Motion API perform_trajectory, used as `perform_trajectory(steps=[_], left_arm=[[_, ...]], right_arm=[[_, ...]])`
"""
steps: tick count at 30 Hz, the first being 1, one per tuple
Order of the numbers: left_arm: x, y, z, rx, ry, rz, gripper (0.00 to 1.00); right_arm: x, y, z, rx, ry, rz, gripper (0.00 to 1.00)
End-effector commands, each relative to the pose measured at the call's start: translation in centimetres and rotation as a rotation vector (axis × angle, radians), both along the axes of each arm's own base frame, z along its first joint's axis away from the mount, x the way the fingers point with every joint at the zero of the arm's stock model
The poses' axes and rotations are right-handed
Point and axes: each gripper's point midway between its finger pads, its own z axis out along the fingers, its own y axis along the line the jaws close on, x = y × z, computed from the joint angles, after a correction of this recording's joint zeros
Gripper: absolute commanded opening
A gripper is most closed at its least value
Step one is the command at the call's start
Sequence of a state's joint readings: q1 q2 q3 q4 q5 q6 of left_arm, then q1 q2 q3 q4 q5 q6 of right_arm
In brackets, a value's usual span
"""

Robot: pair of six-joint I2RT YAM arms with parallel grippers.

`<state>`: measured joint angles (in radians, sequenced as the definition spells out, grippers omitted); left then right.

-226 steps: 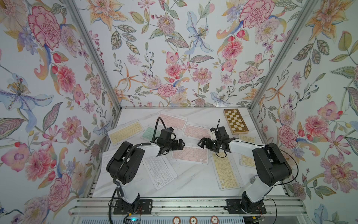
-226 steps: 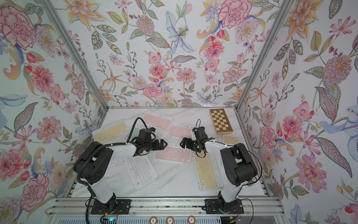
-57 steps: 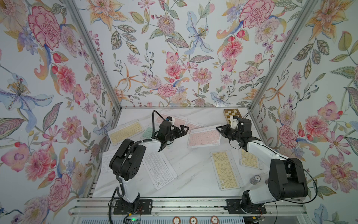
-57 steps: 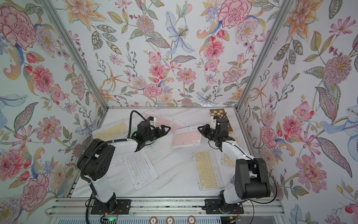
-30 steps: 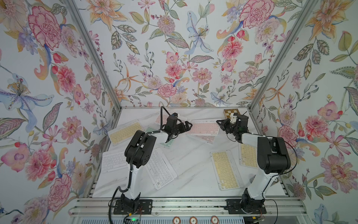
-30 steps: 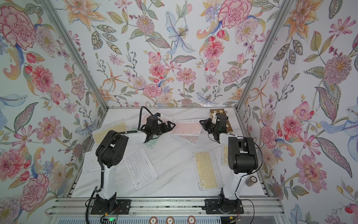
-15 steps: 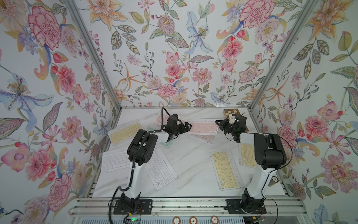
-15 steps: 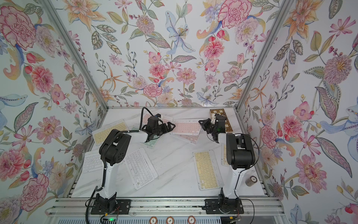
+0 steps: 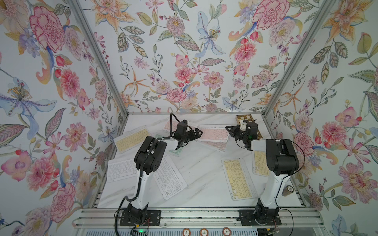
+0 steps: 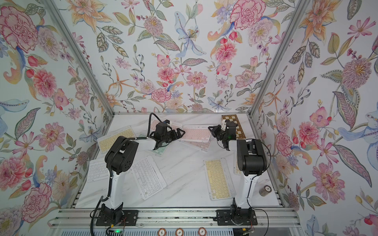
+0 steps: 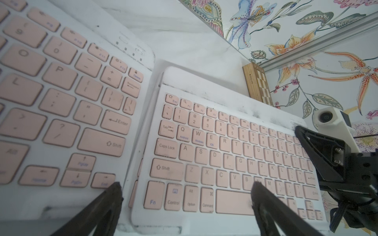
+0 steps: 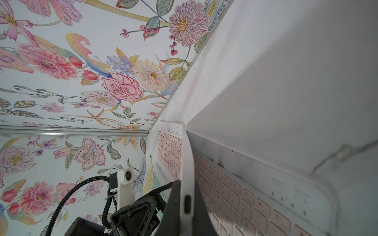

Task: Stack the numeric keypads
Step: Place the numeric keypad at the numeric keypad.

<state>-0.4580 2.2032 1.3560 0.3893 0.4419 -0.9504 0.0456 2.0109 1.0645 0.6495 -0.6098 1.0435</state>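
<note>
middle pink keypad (image 11: 225, 159): keys read Esc, Tab, Caps Lock, Shift, Fn, Control, Option, Command; Android and Windows stood under Q and W
left pink keypad (image 11: 61, 98): keys read Enter, Shift, PgUp, PgDn, Home
chip stack (image 10: 266, 190), lower right: top read 100

both arms rise from bases at near edge, elbows bent high, forearms reaching away toward far side. left arm (image 9: 150, 157) leans inward, wrist low; left gripper (image 11: 186, 193) points toward right side, jaws spread wide. right arm (image 9: 280, 159) stands more upright, forearm angled inward; right gripper (image 12: 187, 190) turned toward left one, jaws pinched tight on short edge of pink keypad (image 9: 213, 132). grippers face each other, apart.
</note>
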Motion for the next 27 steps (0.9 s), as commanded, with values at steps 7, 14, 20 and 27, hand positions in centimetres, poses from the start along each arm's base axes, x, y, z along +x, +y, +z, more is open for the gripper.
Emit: perform_trajectory(steps=[7, 14, 20, 27], left_arm=[[0.2, 0.1, -1.1, -0.022, 0.017, 0.001, 0.99], [0.0, 0.1, -1.1, -0.026, 0.019, -0.002, 0.99], [-0.3, 0.3, -1.3, -0.022, 0.024, -0.003, 0.99], [-0.8, 0.5, -1.7, -0.019, 0.031, -0.003, 0.99]], right_arm=[[-0.3, 0.3, -2.4, -0.024, 0.021, 0.002, 0.07], [-0.7, 0.2, -3.5, -0.036, 0.044, 0.002, 0.11], [-1.2, 0.1, -4.3, -0.066, 0.067, 0.007, 0.21], [-1.4, -0.3, -4.9, -0.097, 0.085, 0.002, 0.27]])
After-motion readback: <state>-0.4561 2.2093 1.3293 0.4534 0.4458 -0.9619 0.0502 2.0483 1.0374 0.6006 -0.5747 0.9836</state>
